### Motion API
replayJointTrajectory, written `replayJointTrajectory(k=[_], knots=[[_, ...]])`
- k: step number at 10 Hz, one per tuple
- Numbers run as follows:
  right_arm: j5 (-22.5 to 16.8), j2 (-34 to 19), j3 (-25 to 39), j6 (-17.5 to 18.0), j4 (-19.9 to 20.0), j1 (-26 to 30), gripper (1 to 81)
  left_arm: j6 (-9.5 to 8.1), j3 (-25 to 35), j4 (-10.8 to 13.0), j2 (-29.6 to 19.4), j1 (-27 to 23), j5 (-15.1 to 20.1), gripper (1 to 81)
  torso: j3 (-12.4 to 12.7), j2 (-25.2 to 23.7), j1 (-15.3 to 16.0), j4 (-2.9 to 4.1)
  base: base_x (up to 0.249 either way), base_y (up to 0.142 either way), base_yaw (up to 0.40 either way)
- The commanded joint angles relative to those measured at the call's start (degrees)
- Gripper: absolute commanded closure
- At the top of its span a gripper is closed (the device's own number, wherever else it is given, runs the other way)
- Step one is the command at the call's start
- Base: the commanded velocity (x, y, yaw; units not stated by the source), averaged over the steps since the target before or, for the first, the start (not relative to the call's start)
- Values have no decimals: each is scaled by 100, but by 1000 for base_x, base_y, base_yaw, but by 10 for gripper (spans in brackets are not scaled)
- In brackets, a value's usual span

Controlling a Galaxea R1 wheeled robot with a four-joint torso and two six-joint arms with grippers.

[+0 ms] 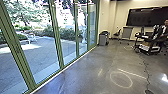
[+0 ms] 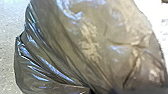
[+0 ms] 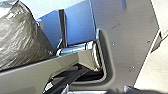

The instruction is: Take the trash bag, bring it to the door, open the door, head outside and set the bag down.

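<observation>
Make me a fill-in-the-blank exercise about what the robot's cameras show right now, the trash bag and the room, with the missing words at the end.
The glass panes stand in frames coloured ____. Of the two wrist views, the trash bag shows larger in the ____ one. The big dark screen is toward the head view's ____ side. Of the panes and the screen, the person shows nearer to the ____.

Missing words: green; left; right; screen.
</observation>
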Motion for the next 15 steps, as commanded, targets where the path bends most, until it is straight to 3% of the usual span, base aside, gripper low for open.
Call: replayJointTrajectory(k=[1,5,6,7,10,15], knots=[[-292,58,36,-23,-42,277,10,11,-6,52,-14,-311,342,811,0,0,0,0,114,0,0],[-283,58,37,-23,-42,268,10,11,2,61,-5,-319,342,811,-2,5,6,0,116,0,0],[-283,58,36,-23,-42,268,10,11,2,61,-5,-319,342,811,355,5,6,0,116,0,0],[-283,58,28,-23,-42,268,10,11,-6,61,-5,-319,342,811,29,5,9,0,116,0,0],[-283,58,28,-23,-42,277,10,11,2,70,4,-319,342,811,227,2,6,-2,116,0,0],[-283,58,28,-23,-42,277,10,11,2,70,21,-310,342,811,225,2,5,0,116,0,0]])
